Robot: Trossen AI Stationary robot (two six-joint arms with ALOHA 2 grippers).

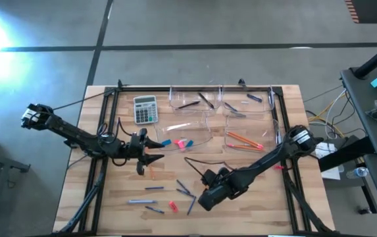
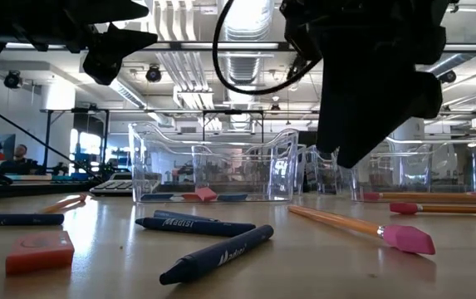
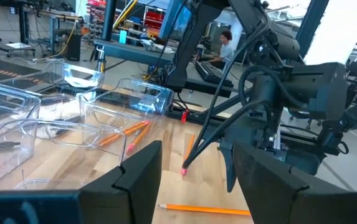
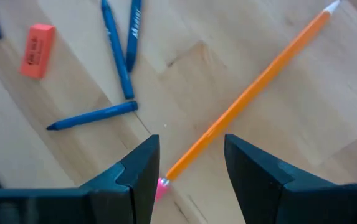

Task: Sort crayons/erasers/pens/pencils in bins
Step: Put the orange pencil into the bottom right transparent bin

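Note:
My right gripper [image 4: 190,147] hangs open above an orange pencil [image 4: 253,87] that lies flat on the table, its pink end [image 4: 162,185] below the gap by one finger. The low view shows the fingers [image 2: 347,156] well clear of that pencil [image 2: 341,222]. My left gripper [image 1: 150,158] stands open and level over the table's left middle, holding nothing; another pencil [image 3: 206,210] lies on the wood before it. Four clear bins [image 1: 195,102] stand at the back; one [image 1: 244,139] holds pencils. Blue crayons [image 4: 117,53] and an orange-red eraser [image 4: 38,42] lie loose near the front.
A grey calculator [image 1: 145,108] sits at the back left beside the bins. Pink and light blue erasers [image 1: 175,142] lie at the near-left bin. Loose crayons [image 1: 152,189] are scattered on the near half. A black frame [image 1: 106,125] runs around the table.

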